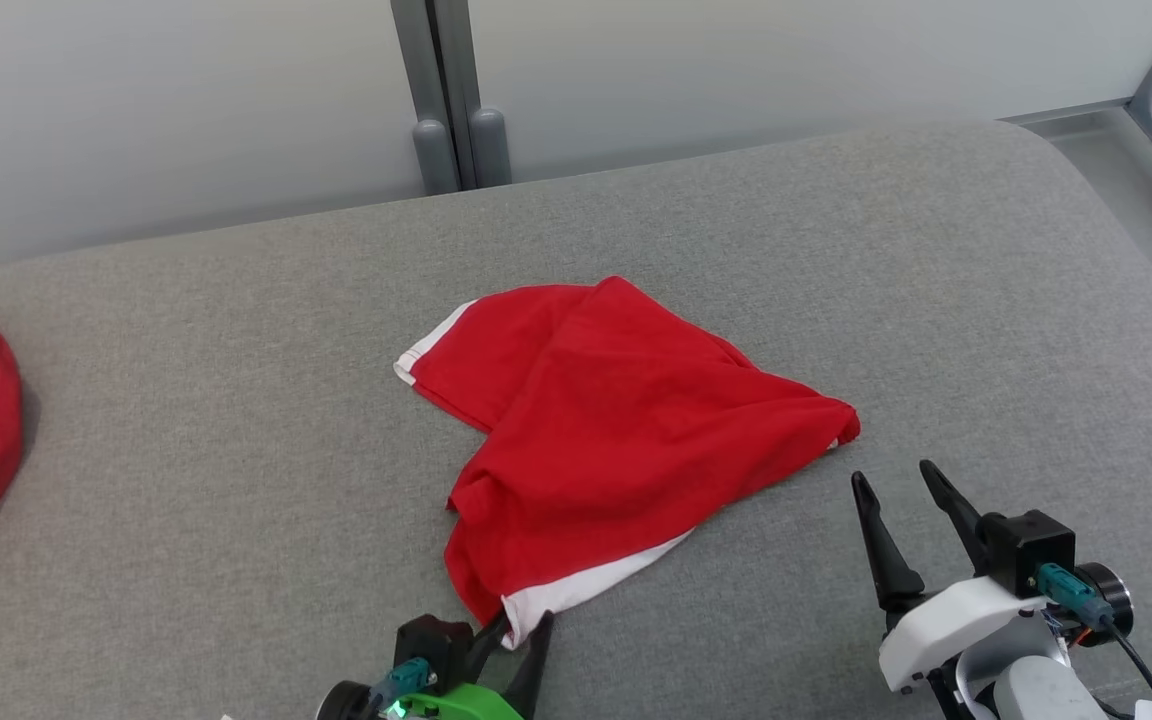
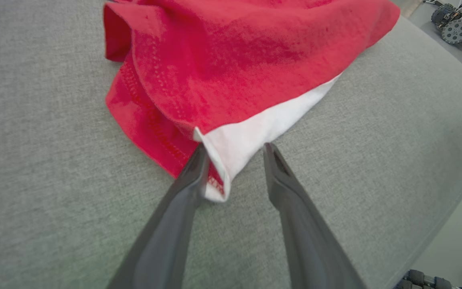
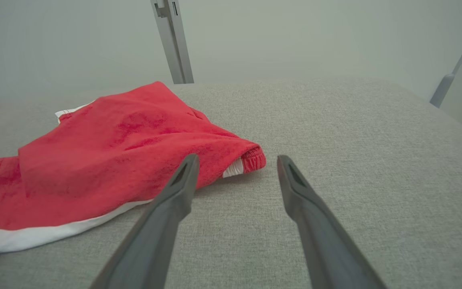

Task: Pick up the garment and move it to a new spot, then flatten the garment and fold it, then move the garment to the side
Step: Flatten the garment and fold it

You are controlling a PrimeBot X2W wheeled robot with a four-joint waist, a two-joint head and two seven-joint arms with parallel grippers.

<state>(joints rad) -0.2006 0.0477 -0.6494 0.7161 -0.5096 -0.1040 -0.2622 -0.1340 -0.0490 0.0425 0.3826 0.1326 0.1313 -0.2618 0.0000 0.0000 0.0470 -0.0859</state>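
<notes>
The left pincer (image 2: 236, 146) stood open astride the white hem corner of the garment (image 1: 616, 420); a good grip needed both layers taken deep. The right pincer (image 1: 892, 472) hovered open beside it.

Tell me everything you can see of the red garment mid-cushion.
The garment is soft red knit with white trim bands and stitched hems, lying crumpled and folded over itself on the grey cushion. Its near white-edged corner sits between the open left tool's fingers, one finger touching it. The right tool is apart.
</notes>
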